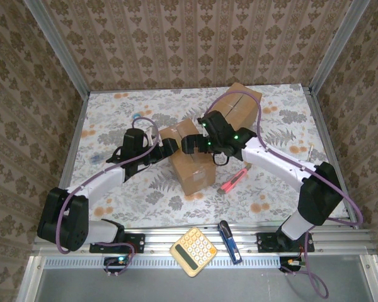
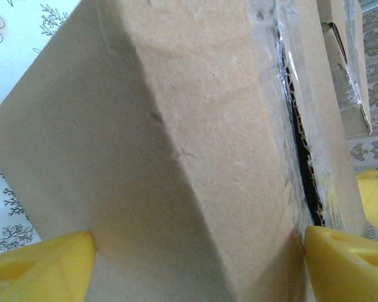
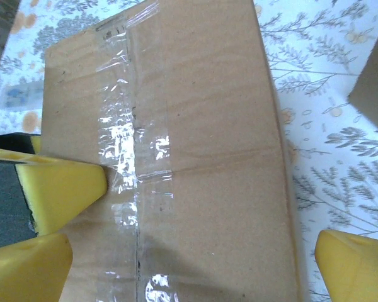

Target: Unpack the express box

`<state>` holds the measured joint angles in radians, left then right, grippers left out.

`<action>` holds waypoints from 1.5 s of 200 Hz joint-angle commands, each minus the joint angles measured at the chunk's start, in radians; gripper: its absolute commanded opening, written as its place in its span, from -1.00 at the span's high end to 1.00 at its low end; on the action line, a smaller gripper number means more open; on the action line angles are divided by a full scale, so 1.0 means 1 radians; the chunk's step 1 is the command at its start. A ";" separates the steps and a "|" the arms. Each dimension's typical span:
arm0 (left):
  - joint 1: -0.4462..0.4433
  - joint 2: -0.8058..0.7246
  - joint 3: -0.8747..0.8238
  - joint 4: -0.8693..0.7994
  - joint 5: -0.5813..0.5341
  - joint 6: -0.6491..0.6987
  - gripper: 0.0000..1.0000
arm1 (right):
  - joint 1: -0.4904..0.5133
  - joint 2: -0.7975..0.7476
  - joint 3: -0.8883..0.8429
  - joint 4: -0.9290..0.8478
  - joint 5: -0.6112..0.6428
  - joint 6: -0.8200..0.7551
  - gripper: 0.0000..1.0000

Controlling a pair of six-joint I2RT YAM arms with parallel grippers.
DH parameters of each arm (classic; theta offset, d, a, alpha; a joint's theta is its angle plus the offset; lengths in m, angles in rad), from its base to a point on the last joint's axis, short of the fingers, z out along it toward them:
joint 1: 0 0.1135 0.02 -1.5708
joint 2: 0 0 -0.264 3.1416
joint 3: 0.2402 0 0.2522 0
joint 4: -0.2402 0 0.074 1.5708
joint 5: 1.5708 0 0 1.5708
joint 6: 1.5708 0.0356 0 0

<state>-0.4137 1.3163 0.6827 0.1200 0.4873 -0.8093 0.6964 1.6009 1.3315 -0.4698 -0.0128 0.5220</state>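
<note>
- The cardboard box [image 1: 195,170] lies near the middle of the flowered table [image 1: 283,195], with clear tape [image 3: 123,157] running along its top seam.
- The left gripper [image 2: 198,251] straddles the box's left long edge. Its yellow fingers [image 2: 41,264] sit open, one over the top and one by the left side, without gripping the box.
- The right gripper [image 3: 192,245] hangs over the taped top, spread as wide as it goes. One finger stands clear of the box's edge, and it holds nothing.
- A second box [image 1: 240,104] sits behind, toward the back edge.
- A small red tool [image 1: 234,180] lies just right of the first box.
- A calculator [image 1: 193,251] and a blue tool [image 1: 229,241] rest on the front rail.
</note>
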 commanded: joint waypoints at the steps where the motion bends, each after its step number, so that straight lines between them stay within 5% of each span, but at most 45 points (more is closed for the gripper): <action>1: -0.008 0.027 -0.024 -0.032 -0.004 -0.007 -0.69 | 0.013 0.050 0.044 -0.129 0.113 -0.054 -1.00; 68: -0.008 0.027 -0.026 -0.029 0.002 -0.009 -0.70 | 0.045 0.141 0.126 -0.205 0.221 -0.068 -1.00; 300: -0.011 0.058 -0.121 -0.049 0.037 0.053 -0.74 | 0.152 0.361 0.523 -0.660 0.909 -0.059 -0.70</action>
<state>-0.4194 1.3491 0.6144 0.2581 0.5106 -0.8192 0.8837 1.9511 1.8194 -1.0283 0.6312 0.4442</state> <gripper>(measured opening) 0.869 0.861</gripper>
